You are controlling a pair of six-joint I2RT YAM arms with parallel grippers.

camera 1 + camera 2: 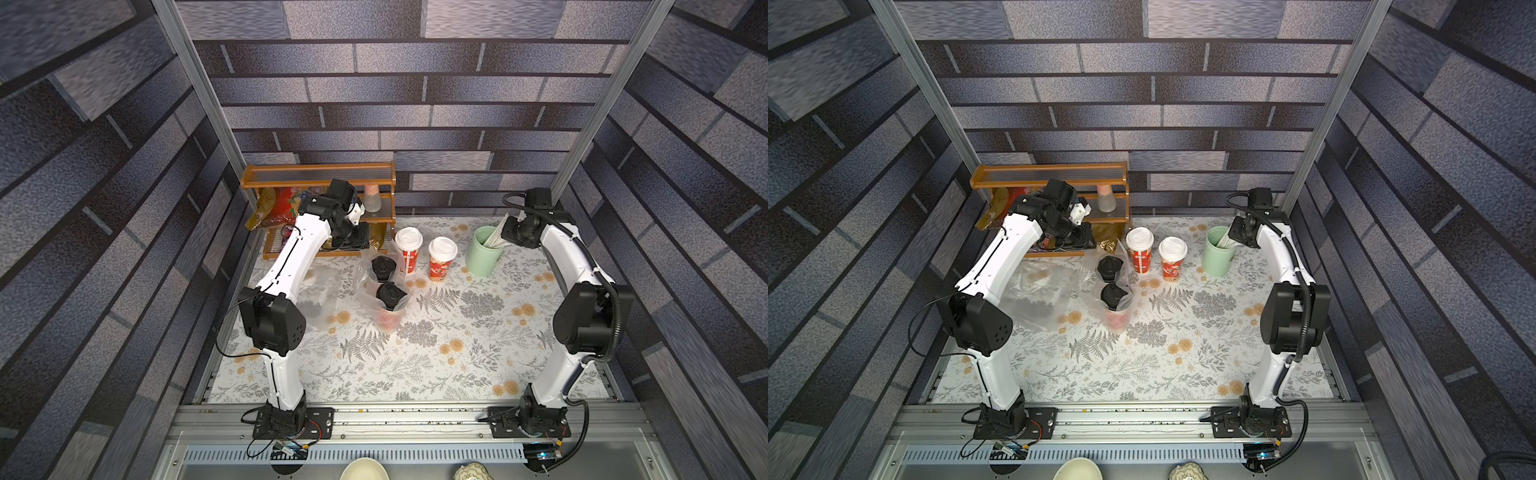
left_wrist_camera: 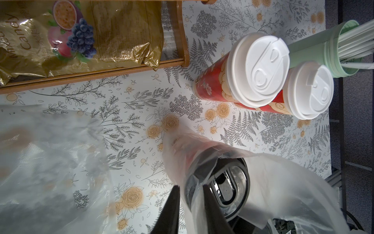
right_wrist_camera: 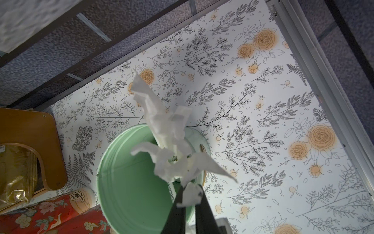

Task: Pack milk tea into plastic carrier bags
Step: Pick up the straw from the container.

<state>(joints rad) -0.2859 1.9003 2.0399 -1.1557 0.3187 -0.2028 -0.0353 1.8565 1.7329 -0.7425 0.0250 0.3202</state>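
- at the right gripper point(image 3: 191, 195), above the green cup point(image 3: 125, 182): jaws drawn narrow, pinching the crumpled paper end of one straw point(image 3: 185, 174). the hold looks to be on wrapper only; whether the stiff shaft is caught cannot be told.
- recommendation: draw straight up along the straw's length, slowly. a sideways pull could tear the paper or tip the green cup. other straws fan close around it, so check that only one rises.
- at the left gripper point(image 2: 190, 187): jaws narrow, closed on a fold of the filled bag point(image 2: 283, 182) at its mouth. this is judged to be holding the opening up for the straw.
- recommendation: the mouth should be taut and clear of the lids when the straw arrives, as thin film folds shut easily.
- inside that bag: near black-lidded cup point(image 1: 390, 294) and far black-lidded cup point(image 1: 383, 266), upright, just beside each other.
- further out on the table point(image 1: 436, 353): first white-lidded cup point(image 1: 408, 240) and second white-lidded cup point(image 1: 442, 249) stand unbagged, between the filled bag and the green cup.
- beside the left arm: spare bag point(image 1: 318, 291) lies flat and empty.
- assessment: roughly half packed.
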